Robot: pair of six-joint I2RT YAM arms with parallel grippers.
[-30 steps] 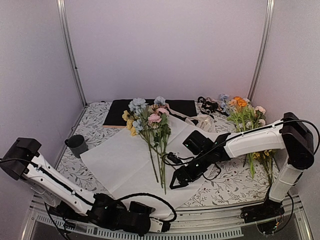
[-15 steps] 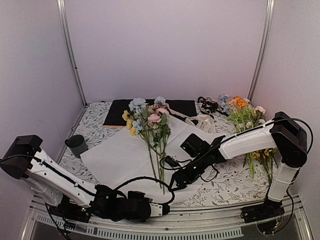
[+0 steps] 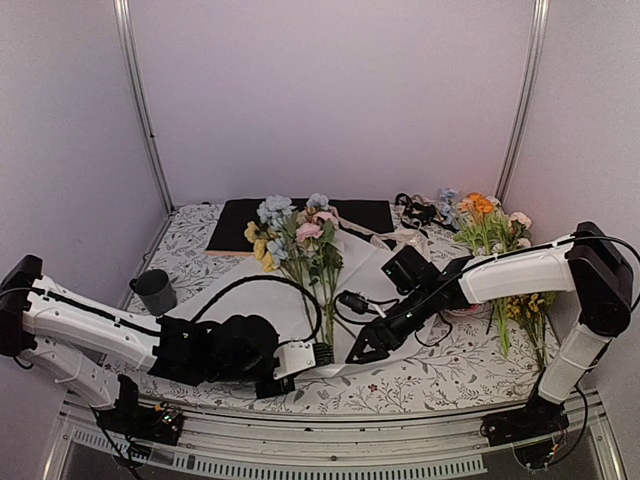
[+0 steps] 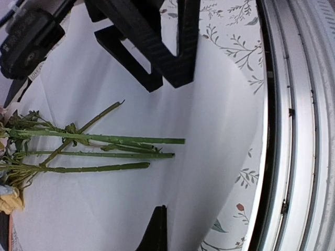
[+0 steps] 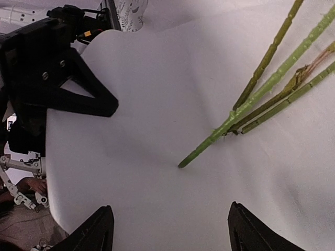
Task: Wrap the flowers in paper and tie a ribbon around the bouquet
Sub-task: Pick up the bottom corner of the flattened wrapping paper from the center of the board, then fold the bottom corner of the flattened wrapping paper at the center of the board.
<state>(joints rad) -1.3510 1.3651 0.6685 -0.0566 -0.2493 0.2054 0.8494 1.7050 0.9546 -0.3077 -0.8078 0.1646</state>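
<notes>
The flowers [image 3: 300, 235], blue, pink and yellow blooms, lie on the white paper [image 3: 265, 290] with their green stems [image 4: 104, 140] pointing at the near edge. My left gripper [image 3: 318, 354] is shut on the paper's near edge, and its closed fingertips [image 4: 159, 230] pinch a raised fold of the paper [image 4: 104, 198]. My right gripper [image 3: 362, 348] hovers open just right of it. It stands over bare paper [image 5: 157, 104] a little short of the stem ends [image 5: 272, 83], with nothing between its fingers. A pale sheer tangle that may be the ribbon [image 3: 398, 243] lies behind the paper.
A black sheet [image 3: 240, 225] lies at the back and a grey cup [image 3: 155, 290] stands at the left. Orange-and-yellow sprigs [image 3: 490, 230] lie at the right, with a black ribbon tangle [image 3: 418, 211] behind them. The metal rail [image 4: 293, 130] runs along the near table edge.
My left arm swung in from the near edge over the paper's left part, closed its jaws on the near edge and raised it. The right gripper rose slightly.
</notes>
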